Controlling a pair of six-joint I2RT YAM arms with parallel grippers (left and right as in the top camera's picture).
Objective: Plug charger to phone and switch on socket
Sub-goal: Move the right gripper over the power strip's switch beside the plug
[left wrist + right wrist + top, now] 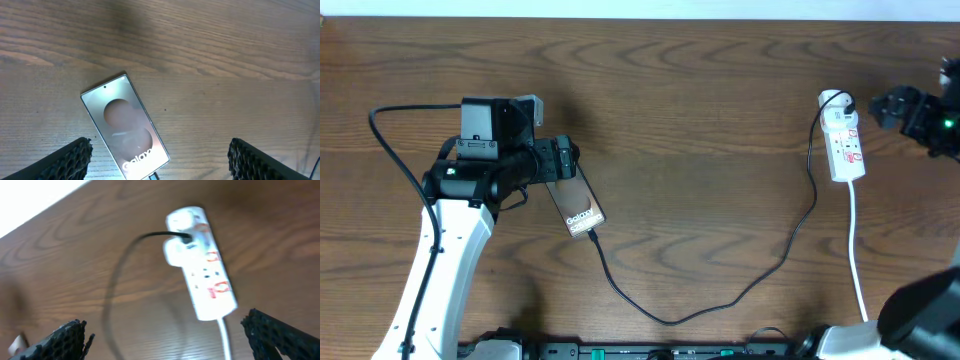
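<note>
The phone (pixel 125 127) lies flat on the surface (pixel 225 50) well below the wide-spread, empty left fingers (pixel 70 160). The charger (pixel 665 321) meets the phone's lower end. Far right of the phone, the socket (pixel 205 265) lies just ahead of the right fingers (pixel 280 335), also spread wide, gripping nothing.

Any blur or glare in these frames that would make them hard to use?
Right wrist view is motion-blurred: the socket and its red markings smear. Left wrist view is sharp, with a soft reflective sheen on the phone. Overhead view is sharp and fairly evenly lit.
</note>
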